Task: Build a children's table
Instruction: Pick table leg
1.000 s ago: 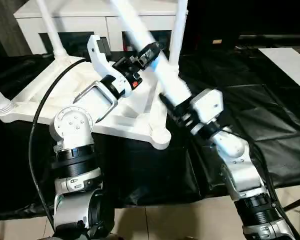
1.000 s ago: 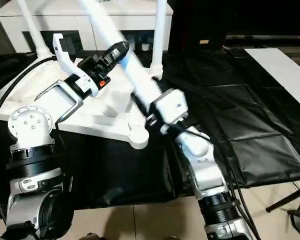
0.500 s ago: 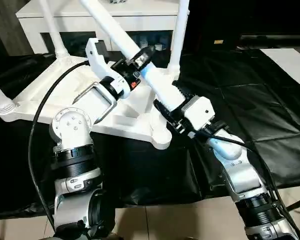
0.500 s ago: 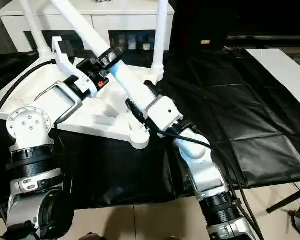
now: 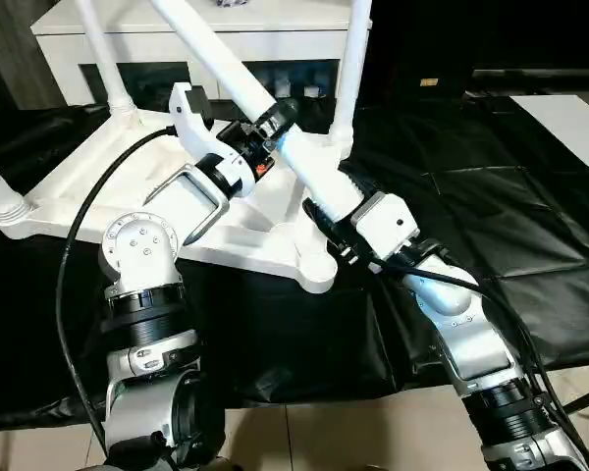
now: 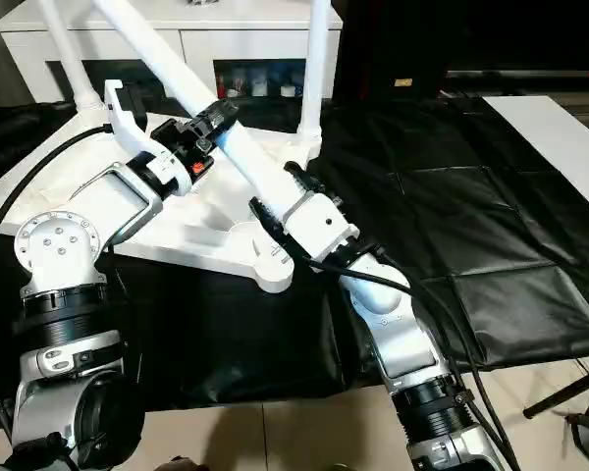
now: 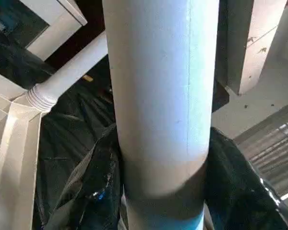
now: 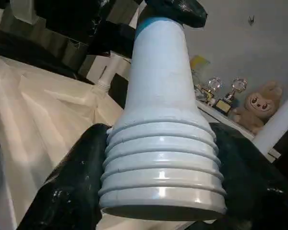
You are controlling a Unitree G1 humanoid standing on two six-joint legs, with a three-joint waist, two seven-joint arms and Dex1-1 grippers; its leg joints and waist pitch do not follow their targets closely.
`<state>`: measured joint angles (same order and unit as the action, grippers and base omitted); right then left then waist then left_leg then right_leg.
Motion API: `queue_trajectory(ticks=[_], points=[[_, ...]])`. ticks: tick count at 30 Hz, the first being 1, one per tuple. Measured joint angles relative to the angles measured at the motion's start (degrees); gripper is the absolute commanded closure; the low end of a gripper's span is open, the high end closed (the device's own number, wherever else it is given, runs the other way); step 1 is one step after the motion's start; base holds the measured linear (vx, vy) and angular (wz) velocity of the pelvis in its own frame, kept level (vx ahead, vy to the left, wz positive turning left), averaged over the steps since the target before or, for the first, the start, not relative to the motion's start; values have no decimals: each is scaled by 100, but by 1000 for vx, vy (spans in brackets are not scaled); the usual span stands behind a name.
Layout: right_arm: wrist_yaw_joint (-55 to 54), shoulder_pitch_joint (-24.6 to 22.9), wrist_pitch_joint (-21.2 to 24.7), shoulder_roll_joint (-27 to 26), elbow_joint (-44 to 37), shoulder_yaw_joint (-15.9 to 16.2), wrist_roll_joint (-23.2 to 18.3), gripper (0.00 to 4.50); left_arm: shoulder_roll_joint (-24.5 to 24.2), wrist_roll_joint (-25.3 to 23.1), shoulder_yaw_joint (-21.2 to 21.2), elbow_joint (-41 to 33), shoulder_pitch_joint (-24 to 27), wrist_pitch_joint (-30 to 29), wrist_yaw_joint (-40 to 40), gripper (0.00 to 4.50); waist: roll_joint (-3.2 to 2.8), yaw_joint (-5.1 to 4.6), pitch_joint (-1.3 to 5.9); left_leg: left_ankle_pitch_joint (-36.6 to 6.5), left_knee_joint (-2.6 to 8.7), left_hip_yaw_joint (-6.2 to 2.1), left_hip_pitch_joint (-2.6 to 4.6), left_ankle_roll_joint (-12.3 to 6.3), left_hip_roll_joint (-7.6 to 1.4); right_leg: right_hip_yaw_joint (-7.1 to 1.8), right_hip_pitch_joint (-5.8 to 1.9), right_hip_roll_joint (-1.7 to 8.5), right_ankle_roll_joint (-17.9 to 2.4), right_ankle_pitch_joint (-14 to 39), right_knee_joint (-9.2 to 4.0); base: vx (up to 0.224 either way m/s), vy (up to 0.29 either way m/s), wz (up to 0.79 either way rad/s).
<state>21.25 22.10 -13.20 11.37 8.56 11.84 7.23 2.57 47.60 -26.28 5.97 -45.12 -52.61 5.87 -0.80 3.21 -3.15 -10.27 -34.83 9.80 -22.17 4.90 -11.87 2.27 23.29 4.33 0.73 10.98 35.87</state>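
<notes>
Now closed in on the loose leg (image 5: 304,162) with the left end effector (image 5: 265,128): wide apart a second ago, black fingers (image 7: 98,191) pressed against the shaft on both sides at present. Grasping the same leg lower down with the right end effector (image 5: 329,201), clenched over the ribbed collar at the thick end, unchanged from before. Swung the leg lower and further over in that second, thin end out past the top of the head views, thick end brought near the corner socket (image 5: 314,270) but not seated in it.

Judging by this, a two-handed hold made ready for lining up the thread with the last open corner; probably still to come, tilting upright, seating and screwing in. Three standing legs (image 5: 348,59) already in place on the upturned table top (image 5: 69,186), ribbed underside facing up.

Underneath, a worktop draped in black cloth (image 5: 471,196), creased, hanging over the near edge, with the table top lying well back from that edge at the open corner. Behind, a white cabinet (image 5: 206,44) with dark glass fronts; below, tiled floor (image 5: 304,432). Further off in the right wrist view, small trophies (image 8: 225,96) and a plush toy (image 8: 257,108) on a ledge.
</notes>
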Motion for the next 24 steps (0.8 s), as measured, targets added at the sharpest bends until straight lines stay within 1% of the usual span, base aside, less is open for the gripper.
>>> queue_trajectory(ticks=[2, 3, 4, 6, 8, 10, 11, 13, 16, 19, 20, 21, 23, 24], points=[[140, -3, 41, -27, 38, 1, -113, 99, -97, -6, 67, -11, 5, 10, 72, 252, 0, -2, 0, 0, 0, 0, 0, 0, 0, 0, 0, 0, 0, 0, 0, 0, 0, 0], [185, -6, 61, -30, 62, 0, -148, 85, -149, -7, 103, -20, 5, 23, 103, 253, 0, -2, 0, 0, 0, 0, 0, 0, 0, 0, 0, 0, 0, 0, 0, 0, 0, 0], [288, -11, 117, -29, 60, -4, -267, 71, -185, -17, 137, -22, 6, 49, 145, 254, 0, -3, 0, 0, 0, 0, 0, 0, 0, 0, 0, 0, 0, 0, 0, 0, 0, 0], [504, -15, 202, -28, 51, -1, -466, 61, -240, -78, 212, -23, 12, 79, 212, 255, 0, 4, 0, 0, 0, 0, -1, 0, -1, 0, 0, 0, 0, 0, 0, 0, 0, 0], [889, -147, 416, 70, -149, 63, -756, 41, -331, -148, 339, -22, 41, 94, 325, 255, 0, 21, 0, -1, 0, -1, 0, -2, -2, 0, -2, 1, 0, 0, -2, 0, 0, 0], [1150, -237, 596, 125, -289, 148, -939, 20, -378, -220, 414, -19, 73, 94, 389, 255, 0, 13, 0, -1, 0, 0, -1, -2, -2, -1, -2, 1, 0, 0, -3, 0, 0, 0], [1341, -328, 815, 183, -466, 168, -1135, 8, -465, -250, 514, -13, 93, 94, 484, 256, 0, 18, 0, -1, 0, -2, -1, -2, -2, 1, -2, 0, 0, 0, -3, 0, 0, 0], [1531, -400, 1159, 261, -707, 147, -1439, 3, -609, -290, 666, -2, 98, 111, 679, 257, -1, 17, 0, -1, 0, -2, 0, -2, -3, 0, -2, 1, -1, 0, -2, 0, 0, 0], [1683, -397, 1614, 297, -991, -37, -1917, 0, -829, -367, 795, 2, 97, 242, 975, 257, 0, 1, 0, 0, 1, -2, 7, -1, -4, -2, -4, 0, -3, -2, 1, 0, 0, 0], [1757, -160, 2253, 387, -1065, -402, -2504, 0, -1173, -431, 1060, 4, 97, 258, 1527, 257, -1, 0, 0, 1, 1, -3, 10, 0, -4, -3, -4, 1, -4, -3, 6, 0, 0, 0], [1840, -30, 2547, 489, -1081, -584, -2790, 0, -1252, -441, 1163, 1, 107, 259, 1748, 257, -2, 5, 0, 1, -2, -2, 15, 0, -4, -4, -9, 2, -4, -3, 6, 0, 0, 0], [1973, 115, 2924, 600, -1084, -698, -3130, 0, -1355, -452, 1270, -2, 121, 255, 1950, 257, -2, 11, 0, 1, 0, -2, 13, 0, -2, -4, -9, 2, -5, -4, 5, 0, 0, 0], [2212, 337, 3541, 815, -1182, -933, -3678, 0, -1446, -458, 1410, -11, 156, 257, 2253, 257, -2, 33, 0, 1, -1, -3, 13, -1, -4, -2, -13, 2, -5, -3, 3, 0, 0, 0], [2383, 409, 3824, 929, -1242, -964, -3910, 0, -1503, -462, 1486, -15, 178, 268, 2380, 257, -2, 35, 0, 1, -1, -2, 13, -2, -3, -2, -12, 2, -5, -3, 2, 0, 0, 0]])
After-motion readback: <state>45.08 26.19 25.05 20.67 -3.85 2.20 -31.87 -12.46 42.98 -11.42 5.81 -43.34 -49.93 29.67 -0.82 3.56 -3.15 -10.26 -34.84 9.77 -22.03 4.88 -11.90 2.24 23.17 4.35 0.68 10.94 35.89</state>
